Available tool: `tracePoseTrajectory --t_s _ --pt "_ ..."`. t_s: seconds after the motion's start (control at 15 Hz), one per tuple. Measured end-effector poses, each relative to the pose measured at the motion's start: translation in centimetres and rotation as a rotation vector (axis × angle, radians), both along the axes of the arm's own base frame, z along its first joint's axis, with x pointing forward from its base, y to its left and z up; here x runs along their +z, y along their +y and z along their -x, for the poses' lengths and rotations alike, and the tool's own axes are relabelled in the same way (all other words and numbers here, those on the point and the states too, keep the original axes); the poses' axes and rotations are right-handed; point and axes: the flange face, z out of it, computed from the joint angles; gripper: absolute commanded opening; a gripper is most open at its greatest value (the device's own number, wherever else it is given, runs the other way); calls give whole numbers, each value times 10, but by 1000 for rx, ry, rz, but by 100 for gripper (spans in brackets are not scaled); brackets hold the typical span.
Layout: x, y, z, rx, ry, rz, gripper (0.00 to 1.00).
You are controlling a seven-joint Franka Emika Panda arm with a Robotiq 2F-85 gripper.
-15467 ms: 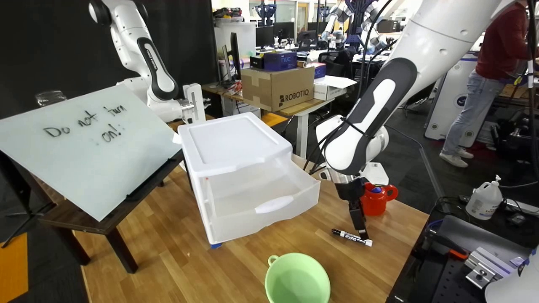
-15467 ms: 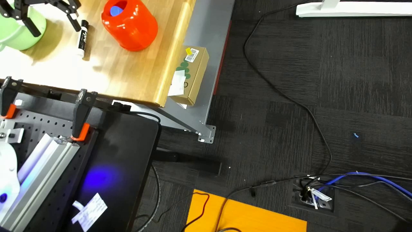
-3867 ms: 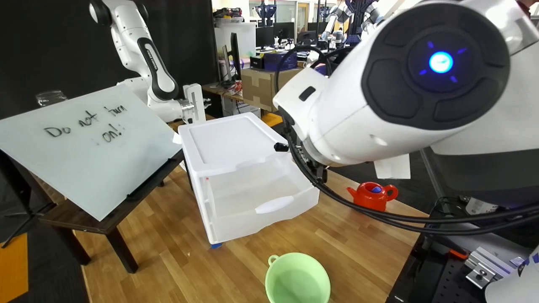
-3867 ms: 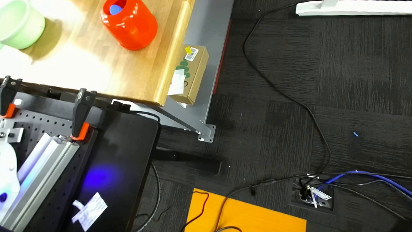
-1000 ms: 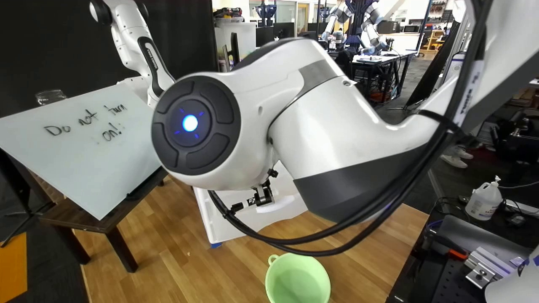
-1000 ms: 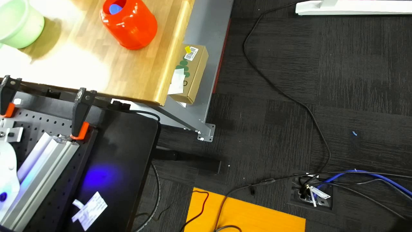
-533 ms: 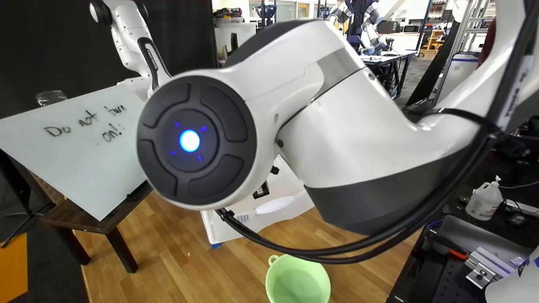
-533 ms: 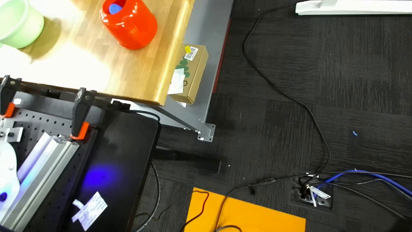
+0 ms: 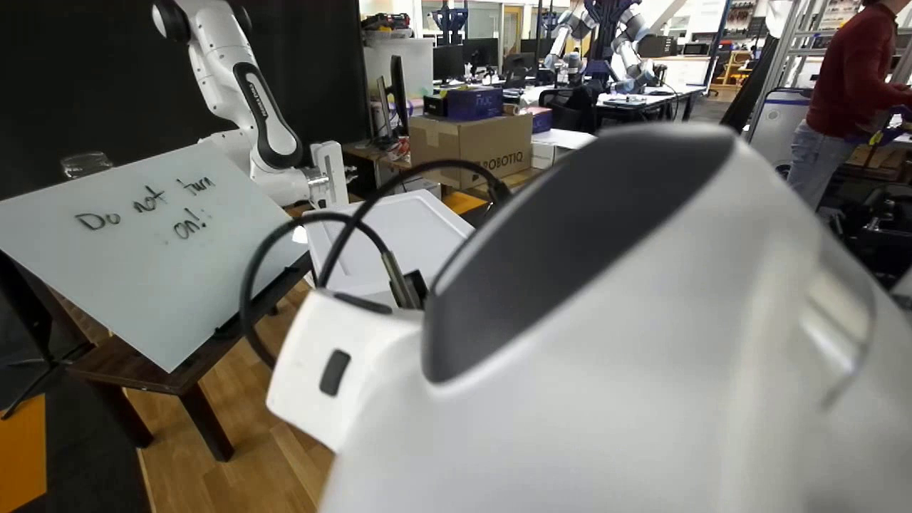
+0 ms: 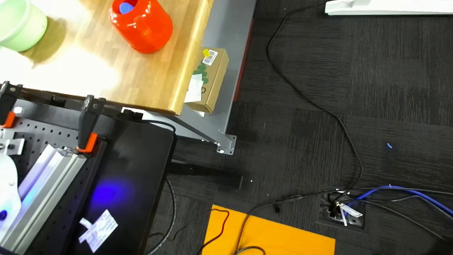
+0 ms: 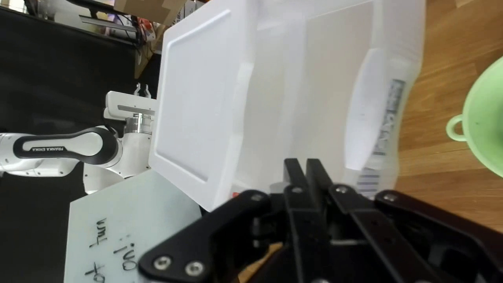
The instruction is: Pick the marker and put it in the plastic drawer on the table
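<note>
In the wrist view the plastic drawer (image 11: 204,94) stands with its tray pulled out. A dark, lettered strip that looks like the marker (image 11: 389,116) lies along the tray's front wall beside the white handle, blurred as if seen through the translucent plastic; its lower end is hidden. My gripper (image 11: 302,161) hangs over the tray area, fingertips close together with only a narrow gap and nothing between them. The arm hides the gripper and most of the tray in an exterior view, where the drawer's top shows. The table (image 11: 436,157) is light wood.
A green bowl (image 11: 487,114) stands on the table off the tray's front. The red teapot toy (image 10: 145,28) sits near a table edge. A slanted whiteboard (image 9: 157,249) on a dark stand adjoins the drawer, with another robot arm (image 9: 260,107) behind it.
A second ago the marker was at the gripper by the tray's front; now it shows at the front wall, apart from the fingers. The arm has swung close to an exterior camera.
</note>
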Motion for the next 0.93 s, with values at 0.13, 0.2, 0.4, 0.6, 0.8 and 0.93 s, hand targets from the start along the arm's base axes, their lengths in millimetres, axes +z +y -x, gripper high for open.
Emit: tracePoseTrajectory --t_s 0.13,0.2,0.4,0.6,0.8,0.93 --pt "-14 -1 16 -14 4 -18 17" --pt "-16 -1 18 -24 6 -28 34" --pt "-30 -2 35 -36 1 -47 55" --pt "-41 -9 39 -73 -3 -69 52" --pt "-41 -9 39 -76 -6 -74 55" --pt "-41 -9 39 -76 -6 -74 55"
